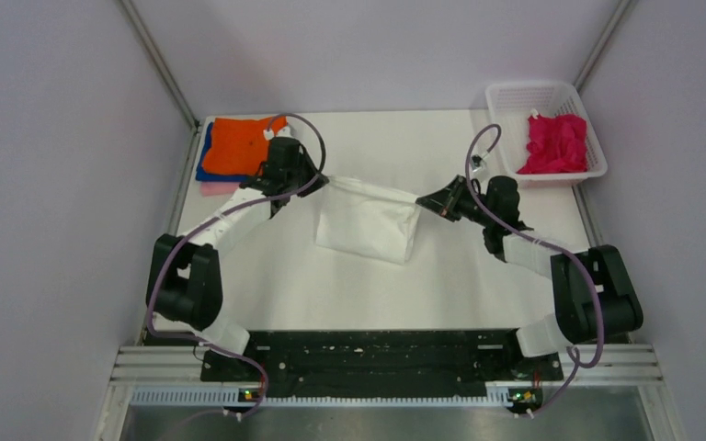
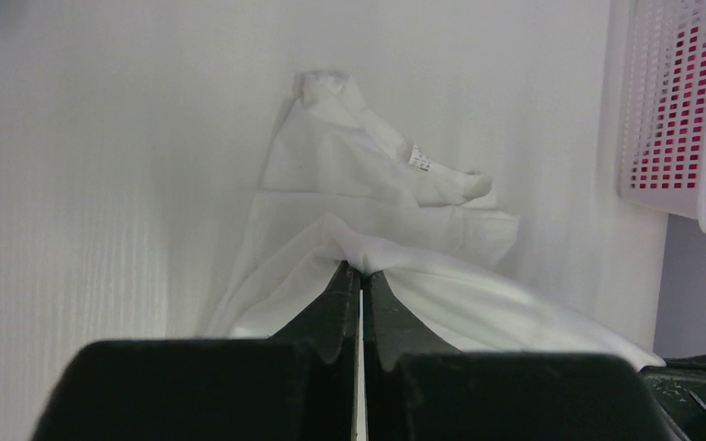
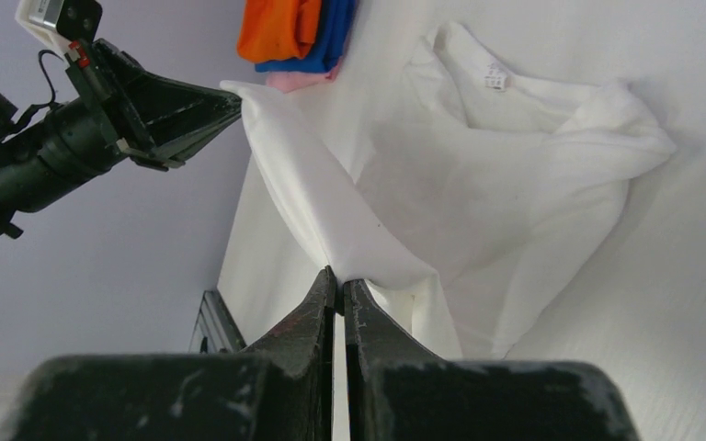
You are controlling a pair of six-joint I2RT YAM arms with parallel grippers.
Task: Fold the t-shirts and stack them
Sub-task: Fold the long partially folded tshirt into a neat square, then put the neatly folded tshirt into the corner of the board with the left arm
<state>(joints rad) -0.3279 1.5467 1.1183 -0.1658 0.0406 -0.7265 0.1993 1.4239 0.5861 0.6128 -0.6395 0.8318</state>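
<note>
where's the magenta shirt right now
In the top view, the magenta shirt sits bunched in the white mesh basket at the table's far right corner, beyond the right gripper, which pinches the white shirt.

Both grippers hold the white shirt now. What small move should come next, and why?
Probably both arms should carry the held edge toward the far side and lower it, so the white cloth t-shirt folds over itself. The left gripper and the right gripper are each shut on one end of its raised edge, stretched between them, while the rest hangs down and lies spread on the white table.
</note>
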